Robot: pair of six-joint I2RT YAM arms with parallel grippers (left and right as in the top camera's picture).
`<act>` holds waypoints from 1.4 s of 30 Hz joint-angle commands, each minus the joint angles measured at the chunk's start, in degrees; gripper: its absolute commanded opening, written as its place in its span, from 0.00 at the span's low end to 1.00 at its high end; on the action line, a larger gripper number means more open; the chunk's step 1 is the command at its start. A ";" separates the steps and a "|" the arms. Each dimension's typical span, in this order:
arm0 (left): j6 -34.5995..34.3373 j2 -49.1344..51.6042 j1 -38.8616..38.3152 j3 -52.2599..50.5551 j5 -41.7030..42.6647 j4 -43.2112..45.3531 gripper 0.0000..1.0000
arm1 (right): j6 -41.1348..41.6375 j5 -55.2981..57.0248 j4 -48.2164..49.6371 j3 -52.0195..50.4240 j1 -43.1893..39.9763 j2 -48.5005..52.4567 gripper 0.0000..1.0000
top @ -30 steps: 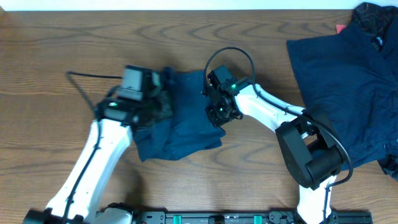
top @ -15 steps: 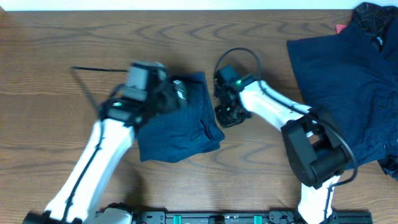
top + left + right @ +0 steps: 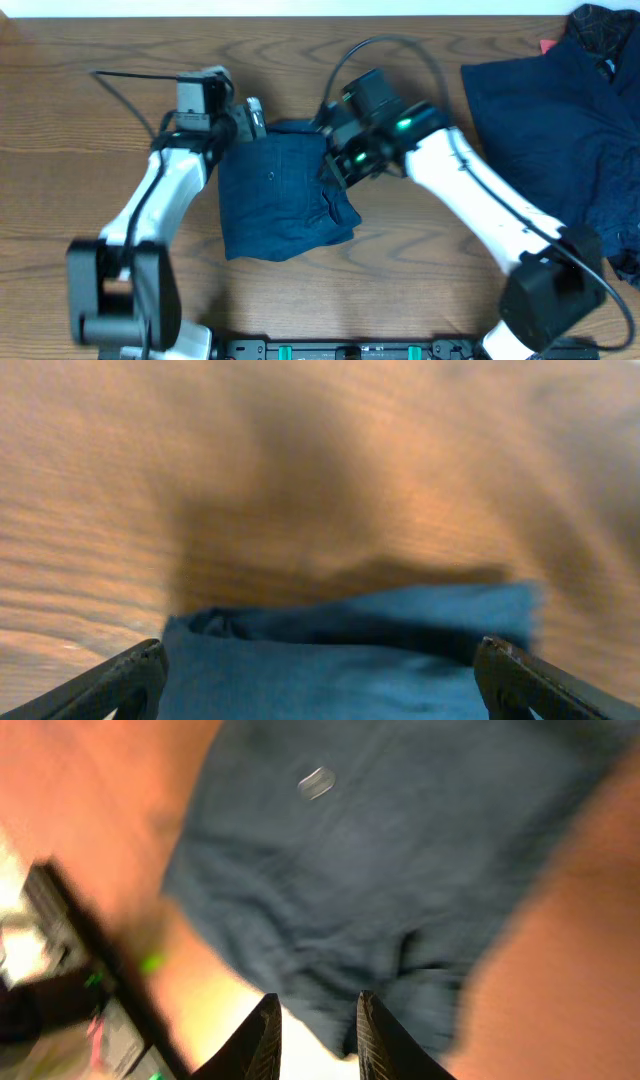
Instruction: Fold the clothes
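Note:
A folded dark navy garment (image 3: 280, 195) lies flat on the wooden table (image 3: 420, 280), left of the middle. My left gripper (image 3: 251, 119) hovers at its far left corner, jaws wide open; in the left wrist view the blue cloth (image 3: 340, 670) spreads under the left gripper (image 3: 320, 650) with neither finger touching it. My right gripper (image 3: 335, 163) is over the garment's far right edge. In the right wrist view the right gripper (image 3: 318, 1000) has its fingers a little apart above the cloth (image 3: 390, 870), holding nothing.
More dark navy clothes (image 3: 560, 140) lie heaped at the right end of the table, with a small red tag (image 3: 547, 45) at the far edge. A black cable (image 3: 125, 80) runs left from the left wrist. A black rail (image 3: 360, 350) lines the near edge.
My left gripper opened, let go of the cloth and drew back to the far left corner. The right gripper's jaws parted and it lifted off the right edge. The garment now lies folded flat.

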 commanded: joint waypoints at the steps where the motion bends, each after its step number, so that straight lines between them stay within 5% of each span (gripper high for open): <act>1: 2.75 6.69 0.28 0.42 -0.83 0.55 1.00 | -0.81 -4.59 -0.22 -2.01 4.39 4.22 0.25; 10: 2.67 12.83 3.61 0.42 -0.98 -12.04 0.88 | 3.78 3.72 -1.05 -3.63 7.74 16.65 0.18; 18: -6.25 12.83 4.59 0.42 3.39 -37.44 0.99 | 3.65 26.43 9.53 -2.80 -0.35 19.45 0.23; 21: -6.62 12.52 4.59 0.42 8.66 -40.94 0.99 | -0.52 26.91 15.02 -0.09 -2.67 19.39 0.29; 27: -6.58 5.22 4.68 0.92 9.14 -39.69 0.98 | -0.50 26.99 6.60 9.38 -3.30 19.26 0.35; 34: -5.31 -6.03 4.66 0.94 9.14 -26.51 0.98 | 0.31 27.15 -2.38 15.85 -3.85 17.94 0.38; 42: 3.41 -0.11 4.66 0.76 8.50 -14.93 0.98 | 3.30 27.12 -3.58 15.98 -3.78 16.02 0.40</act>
